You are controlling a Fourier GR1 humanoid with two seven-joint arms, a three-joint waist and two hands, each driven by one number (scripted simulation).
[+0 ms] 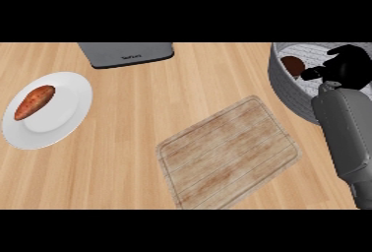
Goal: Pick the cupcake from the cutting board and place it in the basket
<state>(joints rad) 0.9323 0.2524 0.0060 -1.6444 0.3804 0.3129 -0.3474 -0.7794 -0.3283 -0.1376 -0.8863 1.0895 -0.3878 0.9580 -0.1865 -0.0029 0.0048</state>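
Cupcake [292, 65]: a brown rounded shape, partly seen, already inside the basket [285, 91] at the upper right of the head view. It sits toward the basket's left inner side. Whether it rests on the floor of the basket or is only near it cannot be told.

Right hand [347, 66]: over the basket's interior, just to the right of the cupcake, forearm coming up from the lower right edge. Fingers curled, and a fingertip points left toward the cupcake. Whether the hand is touching or pinching the cupcake, or already apart from it, cannot be told; the gap is too small to read.

Left hand: not in view.

Key relation: the cupcake lies directly left of the right hand, both within the basket's rim. No long axis to speak of; it reads as round. The right hand is the only one near.

Cutting board [229, 152]: bare wood, lying at an angle at centre, below and left of the basket, close to it.

Judgement: the placing looks nearly or fully done. What remains is letting go, if not already done, and lifting the hand out.

Around: a white plate [71, 93] at far left carrying a sweet potato [35, 102], well apart from the basket. A dark grey flat object [127, 53] at the top edge, left of centre. Nothing stands between hand and cupcake; only the basket's wall hems the hand in for the way out.
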